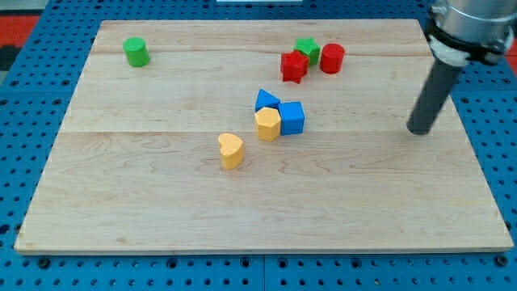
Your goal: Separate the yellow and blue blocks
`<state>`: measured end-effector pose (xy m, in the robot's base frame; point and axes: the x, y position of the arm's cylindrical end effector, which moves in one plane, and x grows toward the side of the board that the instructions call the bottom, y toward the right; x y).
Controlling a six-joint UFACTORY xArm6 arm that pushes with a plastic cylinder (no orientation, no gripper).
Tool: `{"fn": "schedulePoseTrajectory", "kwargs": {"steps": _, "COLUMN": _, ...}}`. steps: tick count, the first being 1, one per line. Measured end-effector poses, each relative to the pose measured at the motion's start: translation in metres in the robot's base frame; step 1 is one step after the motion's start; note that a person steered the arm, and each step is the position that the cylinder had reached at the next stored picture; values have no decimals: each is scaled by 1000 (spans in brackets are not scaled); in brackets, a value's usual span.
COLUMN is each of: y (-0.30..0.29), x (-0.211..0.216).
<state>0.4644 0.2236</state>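
Note:
A yellow hexagonal block (267,124) sits near the board's middle, touching a blue cube (292,118) on its right and a blue triangular block (266,101) just above it. A yellow heart-shaped block (231,150) stands apart, to the lower left of that cluster. My tip (419,130) rests on the board at the view's right, well to the right of the blue cube and touching no block.
A green cylinder (136,52) stands at the top left. A red star-like block (293,66), a green star block (306,48) and a red cylinder (331,58) cluster at the top centre-right. The wooden board (145,202) lies on a blue perforated table.

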Motion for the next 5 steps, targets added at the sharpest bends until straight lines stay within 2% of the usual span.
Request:
{"fn": "schedulePoseTrajectory", "kwargs": {"steps": 1, "y": -34, "x": 35}}
{"fn": "schedulePoseTrajectory", "kwargs": {"steps": 2, "y": -72, "x": 23}}
{"fn": "schedulePoseTrajectory", "kwargs": {"steps": 3, "y": -81, "x": -2}}
{"fn": "schedulePoseTrajectory", "kwargs": {"steps": 4, "y": -136, "x": -18}}
{"fn": "schedulePoseTrajectory", "kwargs": {"steps": 5, "y": -180, "x": -57}}
